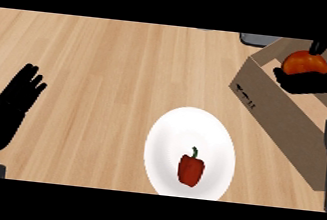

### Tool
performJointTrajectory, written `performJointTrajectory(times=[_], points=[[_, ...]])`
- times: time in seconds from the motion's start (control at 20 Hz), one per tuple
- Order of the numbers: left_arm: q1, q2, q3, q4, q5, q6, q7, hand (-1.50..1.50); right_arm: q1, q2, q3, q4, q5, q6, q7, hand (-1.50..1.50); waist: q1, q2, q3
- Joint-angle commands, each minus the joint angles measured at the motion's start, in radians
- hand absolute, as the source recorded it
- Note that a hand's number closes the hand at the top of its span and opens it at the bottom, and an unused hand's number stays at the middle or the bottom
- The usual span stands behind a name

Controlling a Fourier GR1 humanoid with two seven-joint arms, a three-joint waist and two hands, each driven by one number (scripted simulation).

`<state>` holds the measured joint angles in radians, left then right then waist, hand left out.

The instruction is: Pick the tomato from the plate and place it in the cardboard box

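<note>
An orange-red tomato [305,63] is held over the open cardboard box [271,103] at the upper right, with my right hand [312,82] curled round it from below and behind. The white plate [175,133] lies at the lower middle of the wooden counter, left of the box. On the plate remains a dark red bell pepper [191,169] with a green stem. My left hand [7,108] rests open at the left edge, fingers pointing up, far from the plate.
The box's near wall runs diagonally from upper middle to lower right, close to the plate's right rim. A grey object [259,39] shows at the top edge behind the box. Bare wooden counter [112,66] spreads across the left and middle.
</note>
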<state>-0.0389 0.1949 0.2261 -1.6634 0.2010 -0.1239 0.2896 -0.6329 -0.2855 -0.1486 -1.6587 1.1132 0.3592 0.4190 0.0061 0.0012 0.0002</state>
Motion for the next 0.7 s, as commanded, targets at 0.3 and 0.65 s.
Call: performJointTrajectory(times=[0.3,0.65], points=[[-0.011,0.01,0.014,0.027,0.005,-0.015,-0.005,0.0,0.064,-0.002,-0.044,0.286,-0.058,-0.121,-0.141,1.5,0.002,0.001,0.0],[-0.04,0.021,0.023,0.012,0.006,0.0,0.024,0.0,0.084,-0.016,-0.106,0.485,-0.101,-0.151,-0.175,-1.5,0.002,0.001,0.0]])
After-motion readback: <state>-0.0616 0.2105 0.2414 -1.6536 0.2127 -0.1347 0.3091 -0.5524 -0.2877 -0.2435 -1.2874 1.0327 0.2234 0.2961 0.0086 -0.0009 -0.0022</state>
